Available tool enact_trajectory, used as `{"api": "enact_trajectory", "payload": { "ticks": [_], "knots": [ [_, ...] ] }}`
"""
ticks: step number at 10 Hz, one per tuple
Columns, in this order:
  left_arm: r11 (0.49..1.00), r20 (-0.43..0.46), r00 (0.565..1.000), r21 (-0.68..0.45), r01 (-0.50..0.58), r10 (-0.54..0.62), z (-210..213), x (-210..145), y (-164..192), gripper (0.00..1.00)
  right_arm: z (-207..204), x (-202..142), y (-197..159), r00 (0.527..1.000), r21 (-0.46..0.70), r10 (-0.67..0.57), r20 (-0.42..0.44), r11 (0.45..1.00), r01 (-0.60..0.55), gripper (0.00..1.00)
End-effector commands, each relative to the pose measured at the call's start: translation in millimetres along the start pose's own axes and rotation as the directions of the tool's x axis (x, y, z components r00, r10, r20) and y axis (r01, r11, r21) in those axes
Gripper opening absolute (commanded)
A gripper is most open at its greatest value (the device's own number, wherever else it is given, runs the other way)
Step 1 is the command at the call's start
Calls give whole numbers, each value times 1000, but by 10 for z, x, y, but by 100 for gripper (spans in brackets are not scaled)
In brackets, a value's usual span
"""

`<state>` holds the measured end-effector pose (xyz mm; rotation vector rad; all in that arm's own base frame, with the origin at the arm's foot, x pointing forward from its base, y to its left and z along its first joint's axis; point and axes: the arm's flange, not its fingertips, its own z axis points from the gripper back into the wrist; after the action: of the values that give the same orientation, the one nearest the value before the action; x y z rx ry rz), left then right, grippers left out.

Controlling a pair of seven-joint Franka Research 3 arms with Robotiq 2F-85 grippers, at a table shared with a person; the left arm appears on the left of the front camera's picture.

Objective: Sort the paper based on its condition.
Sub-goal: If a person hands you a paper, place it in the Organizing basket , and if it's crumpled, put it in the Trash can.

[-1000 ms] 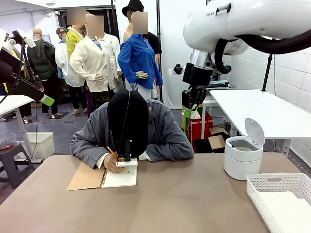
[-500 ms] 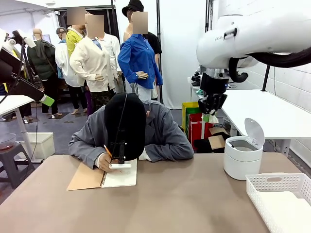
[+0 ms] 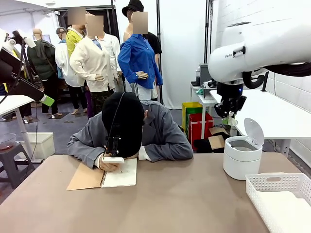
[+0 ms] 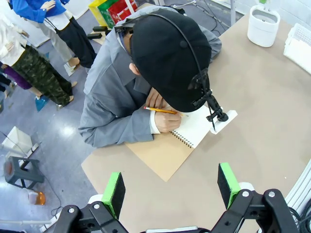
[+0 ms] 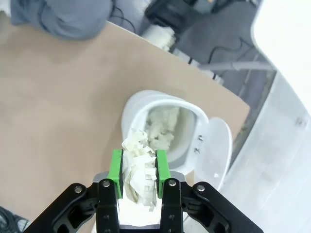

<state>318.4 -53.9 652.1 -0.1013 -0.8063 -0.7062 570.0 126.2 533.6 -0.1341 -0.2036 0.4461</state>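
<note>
My right gripper (image 5: 138,156) is shut on a crumpled white paper ball (image 5: 137,172), which fills the gap between the green pads. It hangs above a white round bin (image 5: 141,99) with its lid flipped open; more crumpled white paper (image 5: 161,127) lies inside. In the front view the right gripper (image 3: 229,115) hovers well above that bin (image 3: 240,162) at the table's right. High over the table, my left gripper (image 4: 170,187) is open with nothing in it. Flat white paper lies in the white basket.
A person leans over the far edge and writes with a pencil in a spiral notebook (image 3: 119,175) with a brown cover (image 4: 160,156). A white lattice basket (image 3: 272,180) stands at the front right corner. The brown table (image 3: 184,199) is bare in the middle.
My right arm has swung to the right with the paper ball, from beside the person to above the open bin. The person's head has dipped lower over the notebook.
</note>
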Motion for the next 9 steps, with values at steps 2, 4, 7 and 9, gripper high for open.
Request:
{"api": "enact_trajectory", "payload": {
  "ticks": [2, 4, 7, 9],
  "knots": [
    [1000, 2, 1000, 2, -1, 1, 4, 0, 5, 100, -140, -47, -103, 997, -60, -77, -3, 995, 76, 33],
    [1000, 2, 1000, 2, -1, 1, 4, 0, 5, 100, -199, -57, -165, 995, -66, -101, -6, 993, 100, 33],
    [1000, 2, 1000, 2, -1, 1, 4, 0, 5, 100, -247, -56, -215, 994, -95, -109, -11, 990, 108, 33],
    [1000, 2, 1000, 2, -1, 1, 4, 0, 5, 100, -241, -56, -208, 994, -101, -111, -17, 989, 108, 33]
  ]
}}
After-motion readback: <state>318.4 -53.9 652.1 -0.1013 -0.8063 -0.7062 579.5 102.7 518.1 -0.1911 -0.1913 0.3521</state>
